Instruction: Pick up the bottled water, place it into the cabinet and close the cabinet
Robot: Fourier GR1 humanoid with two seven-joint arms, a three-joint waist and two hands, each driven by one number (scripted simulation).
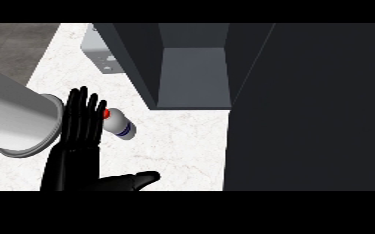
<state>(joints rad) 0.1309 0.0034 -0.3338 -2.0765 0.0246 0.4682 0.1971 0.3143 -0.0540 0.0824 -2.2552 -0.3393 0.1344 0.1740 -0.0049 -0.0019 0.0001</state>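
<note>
The bottled water (pixel 121 127), small and white with a red cap and a blue label, stands upright on the marble counter (pixel 176 144), seen from above with its cap toward the upper left. My left hand (pixel 79 129) stands just left of it, fingers straight and pointing up, thumb stretched out to the right along the lower edge. The fingers overlap the bottle's cap end, and I cannot tell whether they touch it. Nothing is held. The dark cabinet (pixel 194 74) is open at the upper middle, its inside bare. My right hand does not show.
A broad dark panel (pixel 300 109), seemingly the cabinet's open door, fills the right side. Another dark panel (pixel 132 64) flanks the opening's left. A grey round object (pixel 22 116) bulks at the left edge. A pale metal fixture (pixel 99 54) sits behind the cabinet's left.
</note>
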